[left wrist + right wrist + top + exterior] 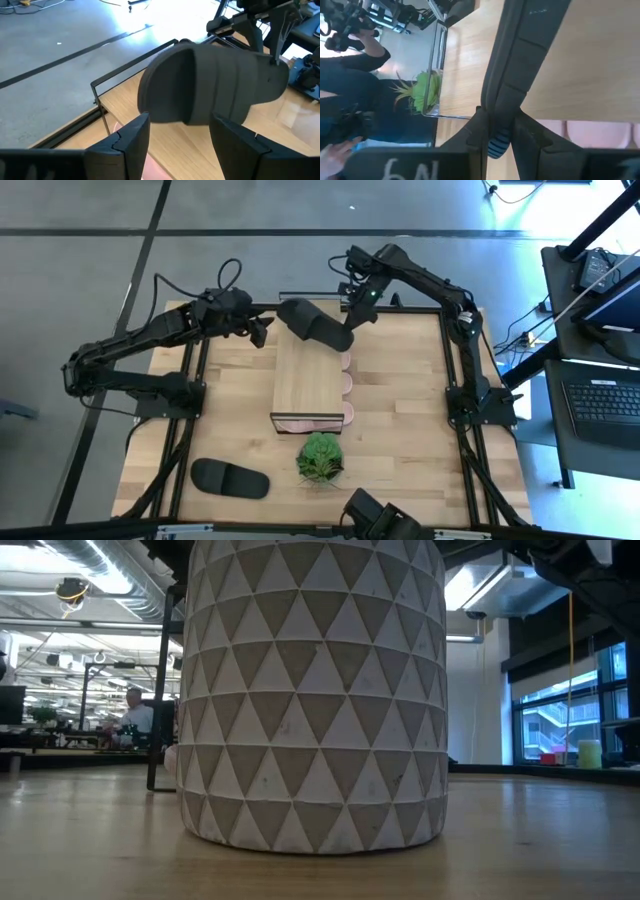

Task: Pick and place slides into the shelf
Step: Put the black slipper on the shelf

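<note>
A black slide (312,320) hangs in the air over the shelf's far end, held by my right gripper (349,330). In the left wrist view the black slide (215,85) shows its wide strap. My left gripper (180,145) is open just to the slide's left, its fingers apart from it. The light-wood shelf (308,375) stands mid-table, with pale pink slides (346,383) peeking out along its right side and near end (310,424). A second black slide (230,478) lies sole-down near the table's near left corner. My right gripper (499,120) pinches the black slide's sole edge (506,100) between its two fingers, at the end away from the strap. The fingers come from the table's far right side, slanting down. The slide is lifted clear above the shelf's top, turned on its edge.
A green plant (320,457) in a white triangle-patterned pot (310,690) stands just near of the shelf and fills the low view. The table's dark frame rails (190,420) run along both sides. Bare wood (400,410) lies right of the shelf. A person (135,710) sits far behind.
</note>
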Controlling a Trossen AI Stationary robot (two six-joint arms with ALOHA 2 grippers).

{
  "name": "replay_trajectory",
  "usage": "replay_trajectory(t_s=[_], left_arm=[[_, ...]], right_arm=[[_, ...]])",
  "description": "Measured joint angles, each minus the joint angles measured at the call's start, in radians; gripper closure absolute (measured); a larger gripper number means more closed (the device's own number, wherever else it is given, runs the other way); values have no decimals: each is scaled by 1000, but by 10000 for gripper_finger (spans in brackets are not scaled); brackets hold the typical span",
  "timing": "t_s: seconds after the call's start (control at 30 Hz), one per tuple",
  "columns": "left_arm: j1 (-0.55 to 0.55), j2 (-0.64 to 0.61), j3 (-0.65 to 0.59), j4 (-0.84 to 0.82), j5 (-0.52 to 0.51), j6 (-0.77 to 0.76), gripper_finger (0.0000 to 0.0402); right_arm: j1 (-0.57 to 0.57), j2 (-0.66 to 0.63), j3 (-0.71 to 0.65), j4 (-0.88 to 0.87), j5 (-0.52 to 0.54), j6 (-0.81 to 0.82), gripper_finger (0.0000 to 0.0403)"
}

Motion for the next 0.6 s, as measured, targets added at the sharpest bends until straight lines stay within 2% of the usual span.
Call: replay_trajectory(t_s=[0.07,0.23,0.6], left_arm=[[0,0,0,0,0,-1,207],[0,0,0,-8,0,-17,207],[0,1,0,-61,1,-21,207]], right_arm=[[3,11,0,2,-8,35,338],[9,49,0,-3,-106,51,338],[10,63,0,-52,-94,49,338]])
